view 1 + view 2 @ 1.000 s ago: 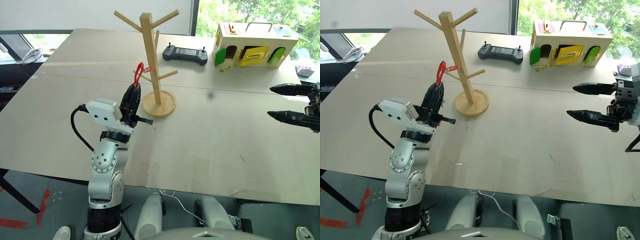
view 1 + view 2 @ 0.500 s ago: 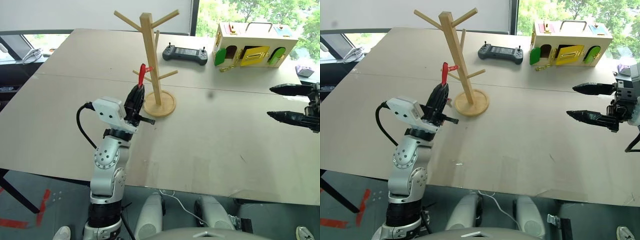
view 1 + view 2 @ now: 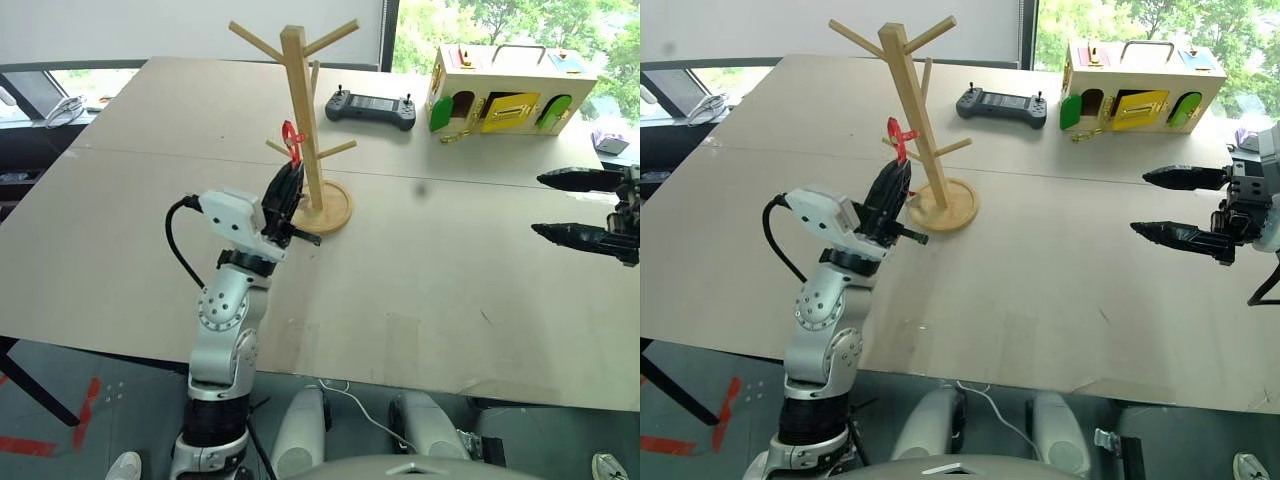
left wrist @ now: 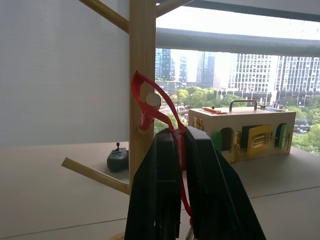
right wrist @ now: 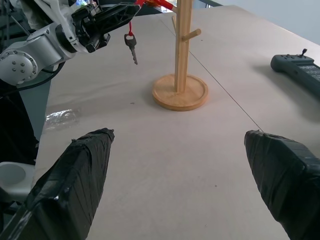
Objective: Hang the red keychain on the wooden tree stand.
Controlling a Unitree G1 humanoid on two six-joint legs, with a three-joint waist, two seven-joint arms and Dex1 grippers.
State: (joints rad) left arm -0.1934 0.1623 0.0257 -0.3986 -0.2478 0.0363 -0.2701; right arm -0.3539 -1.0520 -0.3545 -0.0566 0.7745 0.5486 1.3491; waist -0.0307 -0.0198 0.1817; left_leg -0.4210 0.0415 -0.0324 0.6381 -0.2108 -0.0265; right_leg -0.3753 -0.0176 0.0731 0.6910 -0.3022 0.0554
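The wooden tree stand [image 3: 302,100] rises from its round base on the table, left of centre. My left gripper [image 3: 289,176] points up at it from the near left, shut on the red keychain [image 3: 291,139]. The red loop [image 4: 150,97] sits at the tip of a short lower peg [image 4: 153,101], close to the post; whether it is over the peg I cannot tell. A silver key [image 5: 134,48] dangles from the cord below the left gripper. My right gripper [image 3: 538,204] hovers open at the far right, well clear of the stand, with nothing between its fingers.
A black handheld controller [image 3: 370,108] lies behind the stand. At the back right stands a wooden box with coloured doors [image 3: 510,90]. The bare table [image 3: 430,280] stretches between the two grippers, down to its near edge.
My left gripper has carried the red keychain rightward, from left of the stand to the lower peg by the post. The right gripper has not moved.
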